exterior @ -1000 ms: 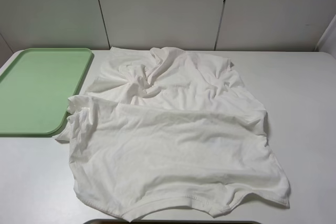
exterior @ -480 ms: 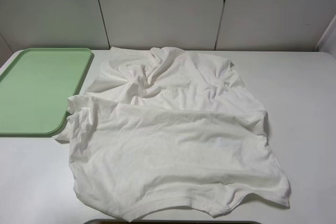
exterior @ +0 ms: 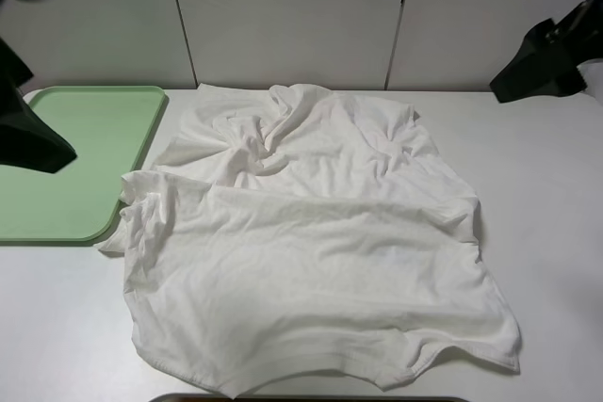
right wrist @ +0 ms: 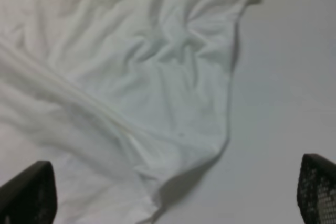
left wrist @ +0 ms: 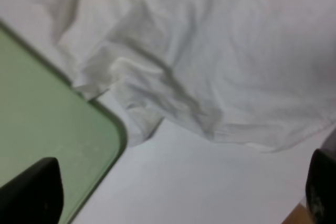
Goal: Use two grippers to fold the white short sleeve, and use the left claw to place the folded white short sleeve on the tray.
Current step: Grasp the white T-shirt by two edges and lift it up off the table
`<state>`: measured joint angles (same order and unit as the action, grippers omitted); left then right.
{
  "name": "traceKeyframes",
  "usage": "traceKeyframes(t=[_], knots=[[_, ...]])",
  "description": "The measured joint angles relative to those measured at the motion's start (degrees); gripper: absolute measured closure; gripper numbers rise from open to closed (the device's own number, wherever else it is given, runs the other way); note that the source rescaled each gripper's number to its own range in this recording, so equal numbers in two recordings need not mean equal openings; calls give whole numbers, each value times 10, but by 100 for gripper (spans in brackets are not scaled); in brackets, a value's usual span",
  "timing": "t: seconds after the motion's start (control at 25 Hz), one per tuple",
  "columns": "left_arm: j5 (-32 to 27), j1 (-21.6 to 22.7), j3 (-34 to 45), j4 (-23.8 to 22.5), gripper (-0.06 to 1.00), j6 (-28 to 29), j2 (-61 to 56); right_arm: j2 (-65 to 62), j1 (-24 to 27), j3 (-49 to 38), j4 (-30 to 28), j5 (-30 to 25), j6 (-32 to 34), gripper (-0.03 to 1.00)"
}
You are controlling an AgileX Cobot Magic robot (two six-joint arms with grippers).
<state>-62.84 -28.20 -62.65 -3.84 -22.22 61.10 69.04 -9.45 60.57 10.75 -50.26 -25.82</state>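
Exterior high: white short sleeve (exterior: 311,251) crumpled, unfolded, frame centre; sleeve just beside tray (exterior: 85,167) corner, left. Left claw (left wrist: 177,190) spread, empty, by tray. Right gripper (right wrist: 172,195) spread, empty, upper right. Risk: pinching bunched layers skews fold; cloth snags tray rim. Bare table (exterior: 546,233) right; hem near bottom edge.

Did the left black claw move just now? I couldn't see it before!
Yes. It was out of the high view before. Now the left claw has come in from the left edge and covers the left part of the green tray, which stayed put.
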Motion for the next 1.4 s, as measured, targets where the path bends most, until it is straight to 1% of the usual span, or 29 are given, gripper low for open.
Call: traceKeyframes(t=[0.08, 0.16, 0.2, 0.32, 0.4, 0.48, 0.6, 0.68, 0.76, 0.88, 0.92, 1.04, 1.08, 1.16, 1.28, 1.4], knots=[[1, -36, 0, 1, 3, -8, 27, 20, -25, 1, 6, 0, -26, -3], [3, -65, 0, 2, 3, -11, 50, 42, -64, 1, 9, 1, -52, -3], [3, -65, 0, 2, 3, -11, 50, 52, -83, 1, 9, 1, -67, -3], [12, -96, 0, 7, 4, -21, 78, 91, -152, 1, 8, 6, -106, -3], [18, -107, 0, 9, 4, -38, 95, 127, -194, 2, -4, 10, -121, -3], [26, -110, 0, 9, 4, -58, 118, 160, -217, 2, -22, 19, -126, -3], [41, -110, 0, 9, 4, -94, 156, 187, -222, 2, -33, 27, -127, -3], [56, -110, 0, 9, 4, -128, 188, 211, -223, 2, -43, 37, -127, -3], [64, -110, 0, 7, 4, -147, 211, 241, -223, 2, -70, 38, -128, -3], [74, -110, 0, 2, 4, -159, 249, 259, -225, 2, -113, 37, -135, -3], [80, -110, 0, -2, 4, -163, 269, 259, -225, 2, -113, 37, -135, -3], [92, -110, 0, -10, 4, -173, 293, 271, -225, 2, -136, 40, -148, -3], [110, -107, 0, -17, 4, -191, 318, 280, -225, 2, -140, 46, -156, -3], [122, -104, -2, -27, 4, -211, 340, 288, -225, 2, -141, 54, -164, -3], [148, -87, -2, -46, 4, -224, 362, 300, -225, 2, -141, 54, -167, -3], [174, -59, -2, -62, 4, -228, 375, 305, -225, 2, -143, 56, -168, -3]])
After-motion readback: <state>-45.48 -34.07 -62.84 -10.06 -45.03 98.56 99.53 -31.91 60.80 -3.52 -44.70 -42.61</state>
